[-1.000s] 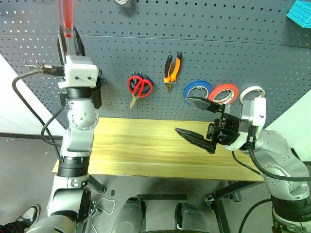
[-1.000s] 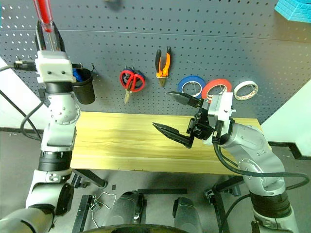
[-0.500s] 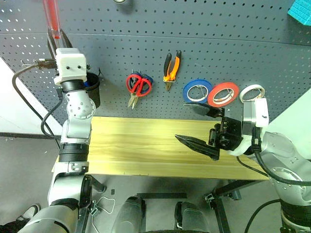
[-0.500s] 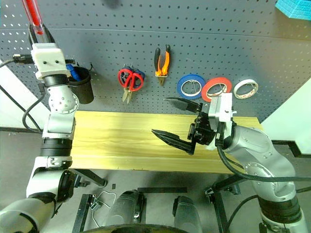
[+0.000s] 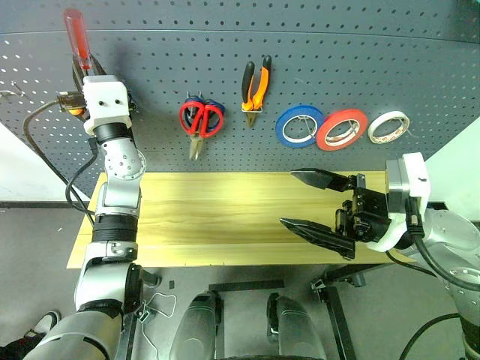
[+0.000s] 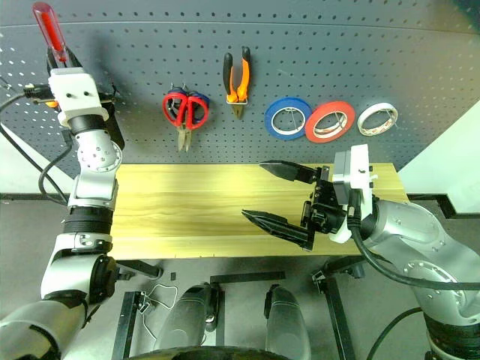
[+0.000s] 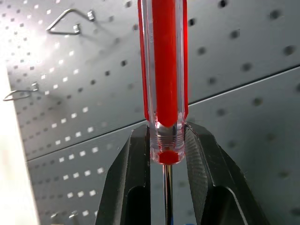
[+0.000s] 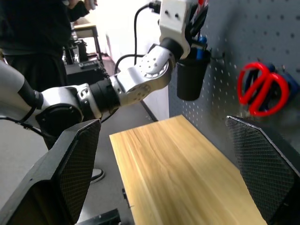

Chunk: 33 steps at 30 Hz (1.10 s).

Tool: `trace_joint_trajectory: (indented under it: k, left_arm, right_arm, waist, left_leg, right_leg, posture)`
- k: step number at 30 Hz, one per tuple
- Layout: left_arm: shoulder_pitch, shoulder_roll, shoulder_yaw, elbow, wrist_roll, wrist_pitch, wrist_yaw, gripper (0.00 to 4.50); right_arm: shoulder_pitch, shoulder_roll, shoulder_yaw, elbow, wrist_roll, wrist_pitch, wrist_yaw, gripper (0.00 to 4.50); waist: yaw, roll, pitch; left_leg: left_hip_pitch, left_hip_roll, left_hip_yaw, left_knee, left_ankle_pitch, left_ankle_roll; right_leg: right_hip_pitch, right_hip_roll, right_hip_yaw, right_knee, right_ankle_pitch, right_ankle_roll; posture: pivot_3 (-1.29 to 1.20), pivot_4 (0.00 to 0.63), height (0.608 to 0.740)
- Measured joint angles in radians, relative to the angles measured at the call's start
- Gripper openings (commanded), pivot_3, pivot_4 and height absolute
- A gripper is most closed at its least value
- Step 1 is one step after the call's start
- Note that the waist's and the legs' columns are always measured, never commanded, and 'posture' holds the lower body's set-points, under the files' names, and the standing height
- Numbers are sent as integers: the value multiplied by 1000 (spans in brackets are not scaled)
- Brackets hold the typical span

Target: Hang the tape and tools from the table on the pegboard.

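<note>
Screwdriver (image 5: 78, 36) is the last tool not yet on the pegboard (image 5: 375, 67). It stands nearly upright in the left gripper (image 7: 166, 152), whose two black fingers (image 7: 133, 168) are clenched on the clear base of the red handle, so the handle rises above the pincer and the metal shaft runs down between the fingers. Its long axis lies close to the board's face. Just below and behind that pincer hangs a black cup (image 8: 190, 77) with a blue item in it, seen from the right wrist. Two bare wire hooks (image 7: 70, 23) sit on the board beyond the handle. I judge the coming move turns on lowering the shaft into the cup or a hook, and the left arm is the one placed for it.

Red-handled scissors (image 5: 199, 120), pliers (image 5: 253, 82) and the red tape (image 5: 342, 129), between the blue roll (image 5: 299, 125) and the white roll (image 5: 389, 126), hang well to the right of that pincer. The right gripper (image 5: 319, 206) hovers over the bare table (image 5: 210, 217), jaws spread wide and empty.

Against the frame a second back, the left gripper has come lower and further left, so the whole handle now shows, while the right arm has pulled back a little.
</note>
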Motion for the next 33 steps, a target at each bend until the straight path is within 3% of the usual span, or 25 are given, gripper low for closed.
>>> trace_joint_trajectory:
  k: [6, 18, 24, 33]
  left_arm:
    - [-3, -14, 0, -39, 0, 5, -4, 657]
    - [17, -27, 36, -477, -19, 161, -75, 657]
    - [111, -78, 30, -439, -17, 196, -76, 657]
    - [80, -97, 9, -320, -22, 176, -80, 657]
  right_arm:
    - [24, -1, 0, -9, -10, -1, -10, 4500]
    - [30, 0, 1, -6, -56, -10, 0, 4500]
    - [29, 0, 1, -4, -56, -10, 0, 4500]
    - [36, -8, -3, -6, -45, -2, -10, 4500]
  waist:
    - [-15, -2, 6]
    - [-18, -3, 6]
    - [-17, -4, 6]
    - [-19, -4, 7]
  left_leg:
    - [-6, -1, 0, 1, 0, 0]
    - [-6, -1, 1, 1, 0, 0]
    - [-6, -1, 0, 2, 0, 0]
    - [-7, -1, 1, 2, 0, 0]
  right_leg:
    - [-4, 0, -2, 0, 0, 1]
    - [-4, 1, -2, 0, 0, 1]
    - [-4, 1, -2, 0, 0, 1]
    - [-4, 0, -2, -1, 0, 1]
  posture:
    - [-72, 253, 716]
    - [-62, 243, 716]
    - [-81, 252, 716]
    - [-94, 253, 716]
